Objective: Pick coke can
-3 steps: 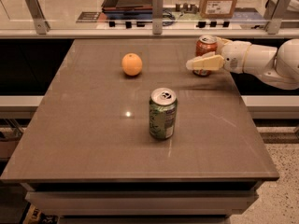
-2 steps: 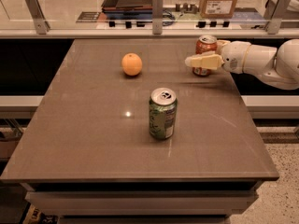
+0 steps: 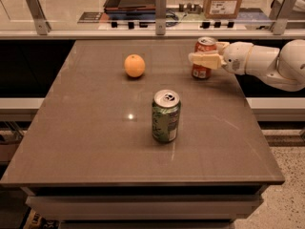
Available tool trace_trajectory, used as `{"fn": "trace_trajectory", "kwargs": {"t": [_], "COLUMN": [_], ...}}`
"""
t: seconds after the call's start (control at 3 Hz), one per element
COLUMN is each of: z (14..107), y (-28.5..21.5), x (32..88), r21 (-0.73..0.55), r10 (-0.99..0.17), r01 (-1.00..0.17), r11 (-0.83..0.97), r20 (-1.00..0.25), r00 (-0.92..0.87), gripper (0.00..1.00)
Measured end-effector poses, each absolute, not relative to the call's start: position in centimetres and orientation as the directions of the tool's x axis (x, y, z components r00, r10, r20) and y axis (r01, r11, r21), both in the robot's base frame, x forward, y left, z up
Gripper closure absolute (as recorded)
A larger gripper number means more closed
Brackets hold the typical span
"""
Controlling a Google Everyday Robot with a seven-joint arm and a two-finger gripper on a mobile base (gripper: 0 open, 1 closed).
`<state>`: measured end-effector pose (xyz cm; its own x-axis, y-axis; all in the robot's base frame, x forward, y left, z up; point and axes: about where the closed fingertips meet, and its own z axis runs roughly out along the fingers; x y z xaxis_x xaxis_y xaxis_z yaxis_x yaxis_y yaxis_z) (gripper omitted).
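The coke can [image 3: 200, 72] is red-orange with a silver top and a white patch near its base. It stands upright on the brown table [image 3: 95, 137] at the far right. My gripper [image 3: 203, 57] reaches in from the right on a white arm [image 3: 267, 63]. Its beige tip lies across the middle of the can's front, so it hides part of the can. The can's base rests on the table.
A green can [image 3: 166, 116] stands upright at the table's middle. An orange [image 3: 135, 65] lies at the far centre-left. Behind the table runs a glass rail with metal posts [image 3: 161, 11], and beyond it a counter with a cardboard box [image 3: 224, 1].
My gripper has moved slightly to the left. The coke can has shifted slightly to the left, but the green can and the orange have not moved.
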<state>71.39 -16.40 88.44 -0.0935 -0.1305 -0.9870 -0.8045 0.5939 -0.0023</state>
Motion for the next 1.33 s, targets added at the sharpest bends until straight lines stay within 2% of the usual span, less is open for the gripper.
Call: {"fn": "trace_trajectory", "kwargs": {"t": [0.33,0.67,1.33], "z": [88.4,88.4,92.2], "y": [-16.1,-15.8,-17.0], "x": [71.4,71.5,71.1], "r21": [-0.001,0.0,-0.091], "r10": [-0.13,-0.13,-0.185], "r01": [-0.807,-0.81,-0.79], "r11": [0.59,0.586,0.606], "r20": [-0.987,-0.987,-0.982], "r00": [-0.093,-0.093,-0.029], "gripper": [0.88,1.0,1.0]}}
